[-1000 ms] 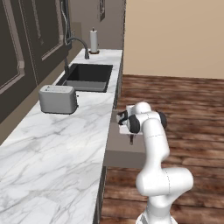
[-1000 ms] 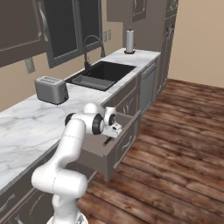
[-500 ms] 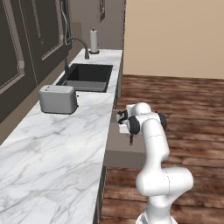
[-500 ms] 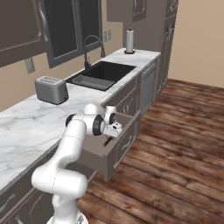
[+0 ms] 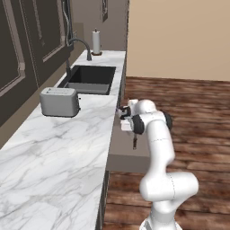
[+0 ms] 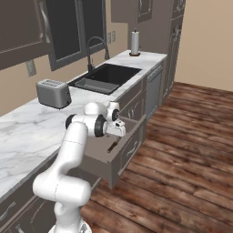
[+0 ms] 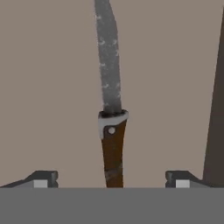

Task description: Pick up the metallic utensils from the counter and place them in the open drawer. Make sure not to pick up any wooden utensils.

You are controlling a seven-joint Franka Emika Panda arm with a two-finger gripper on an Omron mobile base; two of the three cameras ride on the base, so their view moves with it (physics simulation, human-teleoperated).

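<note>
The slim knife (image 7: 110, 109), grey blade and dark handle, lies flat on the floor of the open drawer (image 7: 48, 87). My gripper (image 7: 111, 179) hangs just above its handle, open, with both fingertips (image 7: 41, 178) spread wide and clear of it. From the base cameras the knife (image 5: 134, 141) (image 6: 112, 146) rests inside the grey-brown drawer (image 5: 120, 150) (image 6: 127, 150), below my gripper (image 5: 127, 126) (image 6: 119, 132). The silver spoon, the wooden spoon and the island counter are out of view.
The drawer juts from under a marble worktop (image 5: 58, 148) carrying a toaster (image 5: 59, 101), a black sink (image 5: 90, 78) and a paper-towel roll (image 5: 95, 42). A dark drawer wall (image 7: 216, 109) stands beside the knife. Wooden floor (image 6: 182, 150) lies open beyond.
</note>
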